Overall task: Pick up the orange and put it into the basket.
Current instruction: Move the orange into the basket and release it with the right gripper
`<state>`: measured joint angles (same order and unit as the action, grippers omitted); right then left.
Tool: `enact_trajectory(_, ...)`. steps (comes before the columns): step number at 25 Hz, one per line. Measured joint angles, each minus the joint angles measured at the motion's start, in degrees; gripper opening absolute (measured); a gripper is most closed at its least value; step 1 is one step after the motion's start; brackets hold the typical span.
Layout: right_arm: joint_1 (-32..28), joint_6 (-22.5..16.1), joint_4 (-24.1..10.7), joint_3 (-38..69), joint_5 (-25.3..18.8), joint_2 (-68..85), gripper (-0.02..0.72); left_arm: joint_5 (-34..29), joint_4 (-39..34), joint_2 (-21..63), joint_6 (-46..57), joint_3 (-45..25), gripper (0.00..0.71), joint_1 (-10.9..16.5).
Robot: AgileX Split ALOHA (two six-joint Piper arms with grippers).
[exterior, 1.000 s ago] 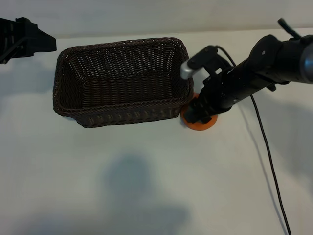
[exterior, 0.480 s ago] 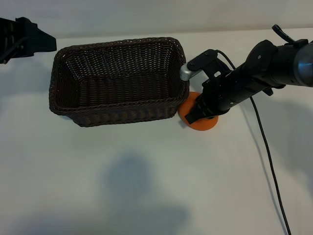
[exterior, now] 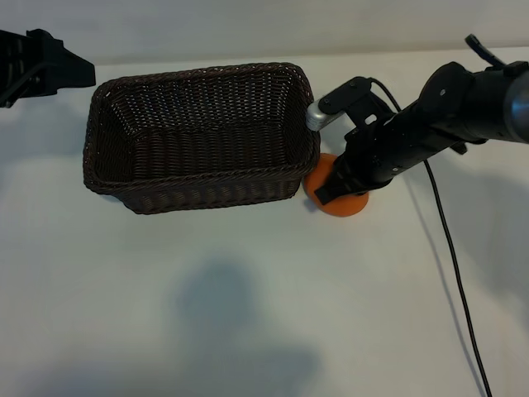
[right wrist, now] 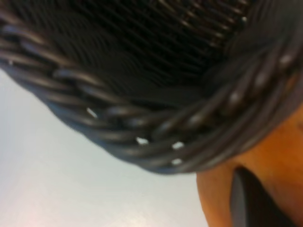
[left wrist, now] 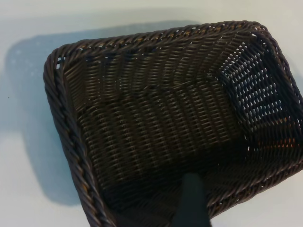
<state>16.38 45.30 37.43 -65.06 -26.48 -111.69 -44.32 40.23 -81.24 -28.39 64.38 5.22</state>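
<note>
The orange (exterior: 345,203) lies on the white table, touching the right end of the dark woven basket (exterior: 198,178). My right gripper (exterior: 335,184) is down on top of the orange and covers most of it; orange skin shows to its left and below it. In the right wrist view the orange (right wrist: 265,175) sits right under the basket's braided rim (right wrist: 142,127). My left gripper (exterior: 50,70) hangs open and empty at the far left, above the table. Its camera looks down into the empty basket (left wrist: 71,142), and one of its fingers (left wrist: 191,203) shows.
The right arm's black cable (exterior: 450,248) trails across the table towards the front right. The arm's silver joint (exterior: 316,118) hangs close to the basket's right rim. A soft shadow (exterior: 231,322) lies on the bare white table in front of the basket.
The basket has slid a little to the left. The right gripper has stayed low over the orange, and more orange skin now shows beside it. The left arm has not moved.
</note>
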Motion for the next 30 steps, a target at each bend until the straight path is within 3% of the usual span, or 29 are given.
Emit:
enact_trajectory(9,0.0,-16.2,-20.2,0.1,-1.0,4.8,0.068,0.0,0.0,0.0,0.0,0.0,0.590,0.0)
enact_trajectory(14,0.0,-23.3,-27.6,-0.1,-1.3,8.4,0.067,0.0,0.0,0.0,0.0,0.0,0.589,0.0)
enact_trajectory(19,0.0,-25.1,-28.3,-3.7,-3.5,12.9,0.067,0.0,0.1,0.0,0.0,0.0,0.589,0.0)
enact_trajectory(24,0.1,-25.0,-26.4,-10.4,-8.1,16.4,0.067,0.0,0.2,0.0,0.1,0.0,0.589,0.0)
enact_trajectory(30,3.9,-20.1,-21.1,-17.0,-11.1,16.5,0.067,0.1,0.2,0.0,0.1,0.0,0.589,0.0)
